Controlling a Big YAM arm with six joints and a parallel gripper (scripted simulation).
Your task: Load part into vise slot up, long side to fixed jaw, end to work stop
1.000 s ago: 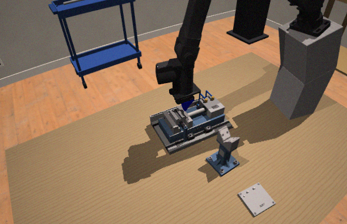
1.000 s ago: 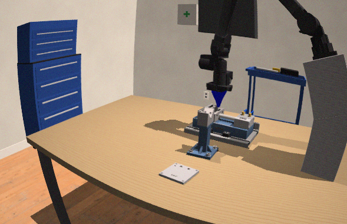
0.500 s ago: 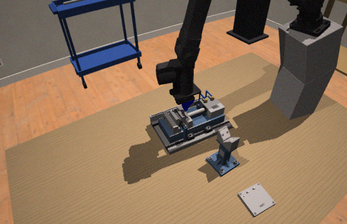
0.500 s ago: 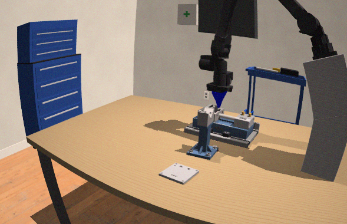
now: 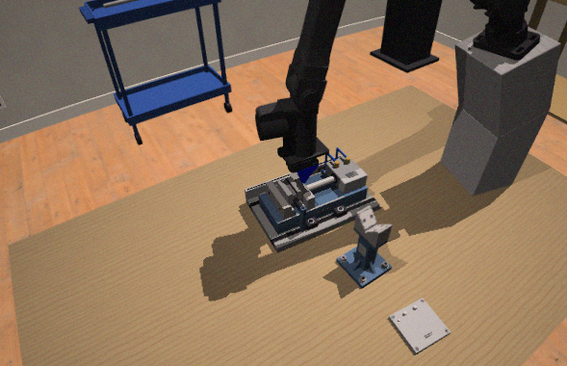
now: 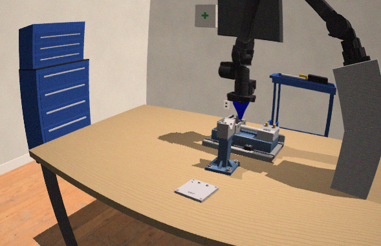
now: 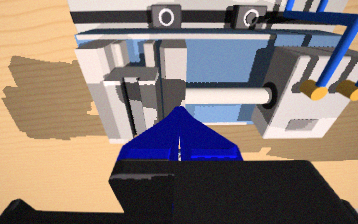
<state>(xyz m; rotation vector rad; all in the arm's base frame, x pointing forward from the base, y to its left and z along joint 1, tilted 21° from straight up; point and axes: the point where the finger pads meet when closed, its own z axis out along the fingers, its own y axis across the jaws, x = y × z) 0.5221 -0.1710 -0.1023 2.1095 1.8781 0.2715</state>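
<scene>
While the gripper (image 5: 305,180) (image 6: 240,118) (image 7: 179,112) is at the vise (image 5: 348,173) (image 6: 268,134) (image 7: 220,55), jaws closed and empty, gentle, level nudges should best seat the part (image 5: 290,188) (image 7: 148,95).

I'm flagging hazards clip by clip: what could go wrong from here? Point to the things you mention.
The shut gripper (image 5: 305,181) (image 6: 240,119) (image 7: 179,112) has its tips close by the moving jaw (image 5: 308,197) (image 7: 173,62), so a sideways move might knock it. The part (image 5: 290,189) (image 7: 148,102) lies between open jaws, unclamped; an off-centre push could twist it away from the fixed jaw (image 5: 279,197) (image 7: 97,75).
</scene>
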